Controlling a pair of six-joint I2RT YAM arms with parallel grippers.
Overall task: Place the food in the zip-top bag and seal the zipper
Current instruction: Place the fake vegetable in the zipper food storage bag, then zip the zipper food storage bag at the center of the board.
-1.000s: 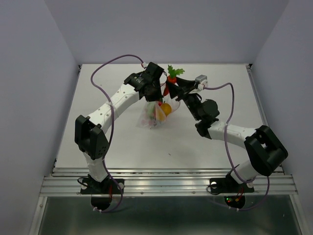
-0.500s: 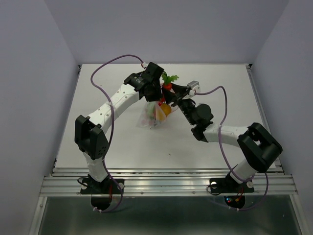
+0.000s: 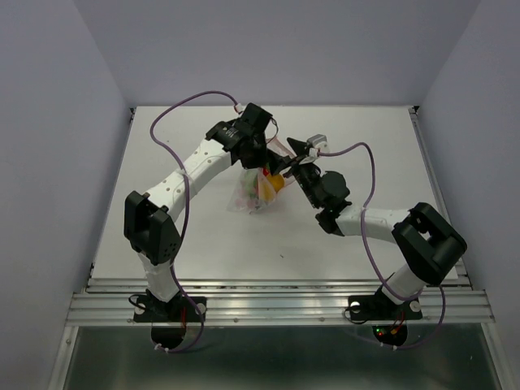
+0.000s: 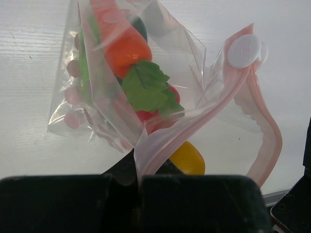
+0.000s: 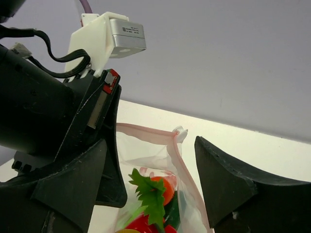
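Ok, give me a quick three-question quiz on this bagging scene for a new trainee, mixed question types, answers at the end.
1. True or false: the left gripper is pinching the pink strip at the edge of the bag.
2. Fill in the blank: the right gripper sits over the bag's mouth with its fingers ____ and nothing held between them.
3. Pick one: where is the carrot? A, inside the bag. B, in the right gripper. C, in the left gripper.

Key: 1 true. 2 open. 3 A.
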